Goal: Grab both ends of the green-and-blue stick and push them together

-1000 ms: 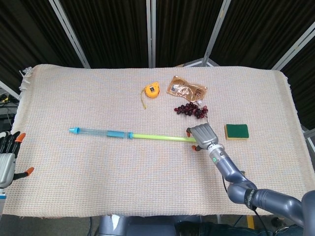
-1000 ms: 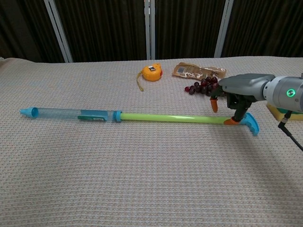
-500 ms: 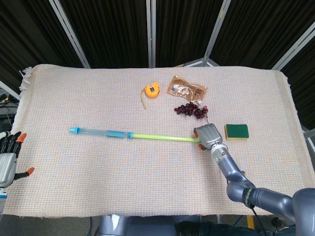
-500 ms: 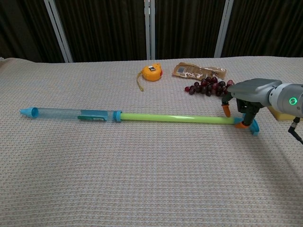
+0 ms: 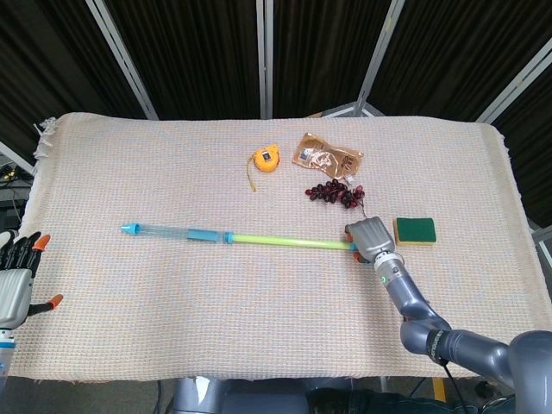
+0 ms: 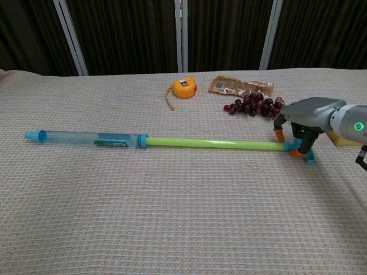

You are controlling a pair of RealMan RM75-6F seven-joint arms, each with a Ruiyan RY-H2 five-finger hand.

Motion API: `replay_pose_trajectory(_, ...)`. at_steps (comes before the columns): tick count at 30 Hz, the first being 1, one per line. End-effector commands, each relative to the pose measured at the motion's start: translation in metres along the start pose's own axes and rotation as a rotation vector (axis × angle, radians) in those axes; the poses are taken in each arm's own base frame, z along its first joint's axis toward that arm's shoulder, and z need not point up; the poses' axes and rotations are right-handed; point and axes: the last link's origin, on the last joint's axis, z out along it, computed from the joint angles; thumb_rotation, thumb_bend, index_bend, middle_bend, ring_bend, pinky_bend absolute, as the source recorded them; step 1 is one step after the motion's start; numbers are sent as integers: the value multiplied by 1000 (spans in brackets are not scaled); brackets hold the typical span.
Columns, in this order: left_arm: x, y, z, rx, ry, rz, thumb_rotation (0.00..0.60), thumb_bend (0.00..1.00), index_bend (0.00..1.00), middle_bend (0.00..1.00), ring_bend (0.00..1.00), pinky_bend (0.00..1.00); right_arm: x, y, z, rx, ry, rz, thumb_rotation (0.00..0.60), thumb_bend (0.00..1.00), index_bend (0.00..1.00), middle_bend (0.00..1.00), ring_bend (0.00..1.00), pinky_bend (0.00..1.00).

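The green-and-blue stick point(image 5: 259, 240) point(image 6: 200, 143) lies flat across the cloth, with its clear blue tube and cone tip at the left and its green rod running right to a small blue end piece. My right hand point(image 5: 371, 237) point(image 6: 309, 113) arches over that right end, and its orange fingertips point(image 6: 279, 136) pinch the end piece from behind and in front. My left hand point(image 5: 15, 280) hangs over the table's left edge with its fingers spread, far from the stick's cone tip. The chest view does not show it.
A yellow tape measure point(image 5: 266, 159) point(image 6: 184, 87), a snack packet point(image 5: 328, 155) point(image 6: 241, 86) and a bunch of dark grapes point(image 5: 335, 194) point(image 6: 252, 106) lie behind the stick. A green sponge point(image 5: 414, 230) sits just right of my right hand.
My right hand has slid right along the green rod to its end and its fingers have drawn closer together. The stick and my left hand have hardly moved.
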Motion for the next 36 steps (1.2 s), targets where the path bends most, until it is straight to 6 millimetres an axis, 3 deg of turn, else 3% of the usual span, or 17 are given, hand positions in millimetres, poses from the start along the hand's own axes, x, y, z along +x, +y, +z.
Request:
replay_pose_trajectory(1,0,0,0,0,0,0,600,0,0,0,0,0,-2,-1,1,2,-1,-7,600,258,517,1000,1000,1000)
replay_pose_trajectory(10,-3,1,3,0,-16,8,600,0,0,4,3,5,-5,0,3,2,-5,-2,600,367,635,1000,1000,1000)
replay_pose_trajectory(11,-4,1,5,-1,-21,10,600,0,0,52,55,60,-5,0,2,1,-6,3,600,377,640,1000,1000,1000)
replay_pose_trajectory(13,-3,3,10,-11,-8,12,600,0,11,225,248,278,-4,1,2,-1,-6,12,600,382,643,1000,1000,1000)
replay_pose_trajectory(14,-2,4,13,-15,-2,12,600,0,53,361,394,455,-4,1,2,-1,-6,14,600,382,643,1000,1000,1000)
replay_pose_trajectory(16,-2,10,29,-55,19,24,600,15,177,566,591,740,-2,1,0,-2,-6,24,600,385,643,1000,1000,1000)
replay_pose_trajectory(18,-3,16,43,-97,30,34,600,41,272,682,694,898,-1,0,-1,-1,-4,29,600,389,644,1000,1000,1000)
replay_pose_trajectory(20,-7,22,61,-149,30,60,600,66,352,769,772,980,1,0,-2,-1,-3,30,600,394,644,1000,1000,1000)
replay_pose_trajectory(22,-11,27,76,-181,30,78,600,81,397,827,824,1000,3,0,-3,-3,-2,30,600,400,644,1000,1000,1000)
replay_pose_trajectory(28,-36,50,121,-212,-83,61,600,150,428,847,842,1000,4,-2,-5,-12,-7,33,600,409,644,1000,1000,1000)
replay_pose_trajectory(36,-68,77,154,-214,-169,75,600,227,394,847,842,1000,6,-4,-4,-24,-17,22,600,411,644,1000,1000,1000)
